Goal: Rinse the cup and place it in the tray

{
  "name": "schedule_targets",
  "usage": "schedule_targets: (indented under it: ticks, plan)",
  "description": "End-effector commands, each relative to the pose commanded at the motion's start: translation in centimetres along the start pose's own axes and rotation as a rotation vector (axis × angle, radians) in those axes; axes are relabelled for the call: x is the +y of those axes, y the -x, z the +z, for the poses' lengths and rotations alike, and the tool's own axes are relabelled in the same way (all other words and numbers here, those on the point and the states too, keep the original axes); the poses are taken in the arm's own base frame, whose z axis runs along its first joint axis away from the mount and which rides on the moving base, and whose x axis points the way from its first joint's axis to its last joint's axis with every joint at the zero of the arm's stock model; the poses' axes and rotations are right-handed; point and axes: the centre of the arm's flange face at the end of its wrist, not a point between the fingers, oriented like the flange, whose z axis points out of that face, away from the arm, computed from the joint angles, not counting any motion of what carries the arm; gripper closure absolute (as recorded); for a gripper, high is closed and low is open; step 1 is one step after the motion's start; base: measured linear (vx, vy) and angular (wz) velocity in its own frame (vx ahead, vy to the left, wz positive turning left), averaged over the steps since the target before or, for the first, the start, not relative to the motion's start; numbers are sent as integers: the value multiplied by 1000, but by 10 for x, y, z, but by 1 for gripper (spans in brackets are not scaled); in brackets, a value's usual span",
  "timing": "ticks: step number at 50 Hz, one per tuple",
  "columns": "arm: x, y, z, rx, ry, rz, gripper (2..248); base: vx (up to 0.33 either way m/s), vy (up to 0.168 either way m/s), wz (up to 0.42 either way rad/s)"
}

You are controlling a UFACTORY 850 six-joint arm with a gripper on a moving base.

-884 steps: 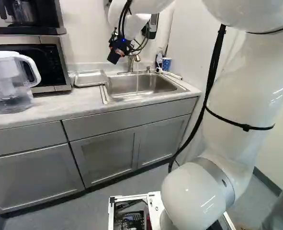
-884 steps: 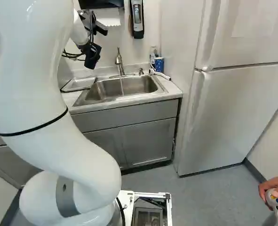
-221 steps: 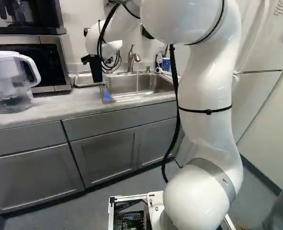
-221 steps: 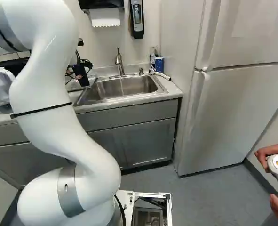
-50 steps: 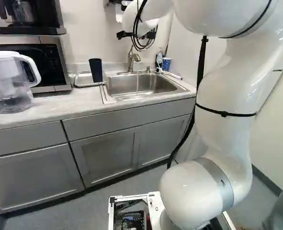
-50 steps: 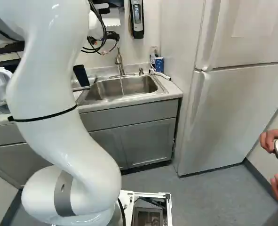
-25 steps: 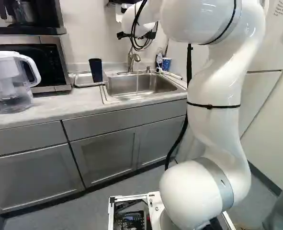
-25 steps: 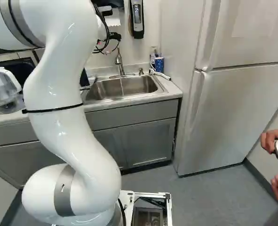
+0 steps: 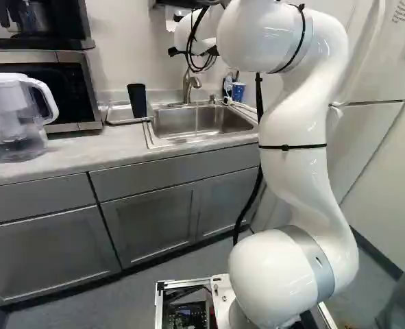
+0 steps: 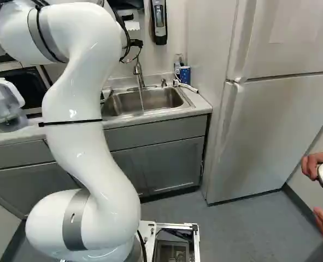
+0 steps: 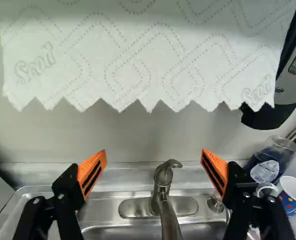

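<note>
Wide open and empty, the gripper (image 11: 154, 151) faces the running tap (image 11: 163, 197), whose lever, probably next to be pushed shut, lies ahead, midway between its fingers, while the cup (image 9: 137, 101) stands upright in the tray (image 9: 118, 112), left of the sink (image 9: 223, 120).

Pale wall (image 9: 127, 55) behind a light, mottled countertop (image 9: 72, 154); below, grey panelled cabinets (image 9: 48, 257) above a dark toe-kick (image 9: 130, 271). Right of the right base view: two-door refrigerator (image 10: 276, 131), softly reflective. Grey floor (image 10: 243, 224); dark baseboard (image 9: 377, 254) along the side wall (image 9: 387, 192).
</note>
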Motion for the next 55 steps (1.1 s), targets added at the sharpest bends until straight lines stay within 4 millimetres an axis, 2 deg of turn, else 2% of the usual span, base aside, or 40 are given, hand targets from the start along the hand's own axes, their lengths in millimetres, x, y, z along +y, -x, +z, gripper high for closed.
schedule_targets:
  ticks: [18, 44, 55]
  plan:
    - [-1, 0, 13, 8, -1, 0, 3, 0, 0, 0]
    - [-4, 23, 26, -11, -7, 0, 3, 0, 0, 0]
    - [-7, 23, 29, -8, -11, -1, 3, 0, 0, 0]
